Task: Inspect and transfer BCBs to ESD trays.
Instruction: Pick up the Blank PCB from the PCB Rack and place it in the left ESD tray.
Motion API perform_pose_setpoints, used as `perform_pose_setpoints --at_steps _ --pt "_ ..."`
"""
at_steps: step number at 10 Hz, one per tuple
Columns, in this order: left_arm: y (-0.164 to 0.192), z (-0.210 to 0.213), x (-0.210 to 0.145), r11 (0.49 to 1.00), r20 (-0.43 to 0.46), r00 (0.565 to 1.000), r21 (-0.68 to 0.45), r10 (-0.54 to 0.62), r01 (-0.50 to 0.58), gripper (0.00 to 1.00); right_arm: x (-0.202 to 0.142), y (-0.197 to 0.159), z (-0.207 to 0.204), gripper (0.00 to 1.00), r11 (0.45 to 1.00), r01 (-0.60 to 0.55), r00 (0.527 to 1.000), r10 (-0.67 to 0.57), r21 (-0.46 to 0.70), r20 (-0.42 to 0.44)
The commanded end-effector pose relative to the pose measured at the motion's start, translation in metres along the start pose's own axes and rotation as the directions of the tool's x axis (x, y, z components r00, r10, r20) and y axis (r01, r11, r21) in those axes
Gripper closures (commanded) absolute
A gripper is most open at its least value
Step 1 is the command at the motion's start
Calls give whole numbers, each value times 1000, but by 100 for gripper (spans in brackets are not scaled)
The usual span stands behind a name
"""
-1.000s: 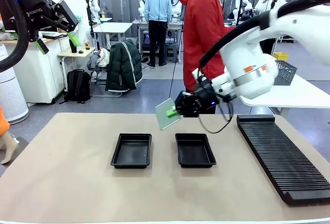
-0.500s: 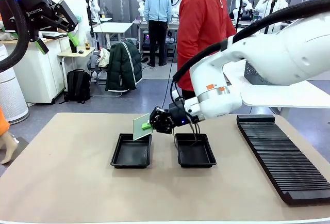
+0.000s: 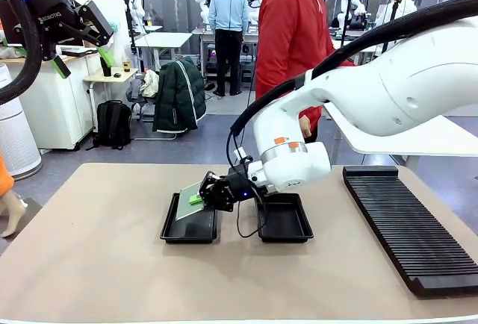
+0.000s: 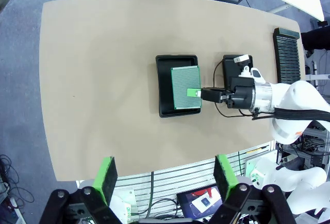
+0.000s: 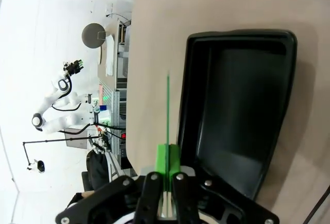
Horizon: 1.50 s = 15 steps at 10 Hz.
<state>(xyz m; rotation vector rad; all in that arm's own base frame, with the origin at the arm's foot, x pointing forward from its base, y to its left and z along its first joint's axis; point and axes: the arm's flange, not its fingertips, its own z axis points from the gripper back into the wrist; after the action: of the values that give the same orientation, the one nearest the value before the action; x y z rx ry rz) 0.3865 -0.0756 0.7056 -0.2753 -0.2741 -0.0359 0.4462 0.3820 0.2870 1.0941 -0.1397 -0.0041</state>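
The right gripper (image 3: 200,198) travelled from the air above the far side of the table, leftward past the right ESD tray (image 3: 287,228), and came down to the left ESD tray (image 3: 179,233). The BCB (image 3: 188,201) pinched in it went along: one second before it stood nearly upright and high between the two trays, then it leaned low over the left tray. The right arm (image 3: 388,92) stretched further across the middle, and the person in red (image 3: 295,33) shifted slightly to the right

Tan table (image 3: 89,264): two ESD trays (image 3: 170,234) (image 3: 290,225), rack (image 3: 411,227)
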Motion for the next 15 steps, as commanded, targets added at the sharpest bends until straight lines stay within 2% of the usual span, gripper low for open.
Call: perform_pose_setpoints --at_steps 1,6,11,14,15 --pt "1 0 -1 1000 1 1000 -2 4 -4 0 0 -1 -17 97 999 18 998 -16 -28 52" --pt "1 0 -1 1000 1 1000 -2 4 -4 0 5 -1 -39 97 991 72 997 -68 -109 43" --pt "1 0 -1 1000 1 1000 -2 4 -4 0 3 0 -39 97 977 111 994 -106 -184 39" --pt "1 0 -1 1000 1 1000 -2 4 -4 0 4 -1 -41 97 972 118 993 -116 -201 20" --pt "1 0 -1 1000 1 1000 -2 4 -4 0 1 -5 -35 97 982 99 995 -96 -162 23"
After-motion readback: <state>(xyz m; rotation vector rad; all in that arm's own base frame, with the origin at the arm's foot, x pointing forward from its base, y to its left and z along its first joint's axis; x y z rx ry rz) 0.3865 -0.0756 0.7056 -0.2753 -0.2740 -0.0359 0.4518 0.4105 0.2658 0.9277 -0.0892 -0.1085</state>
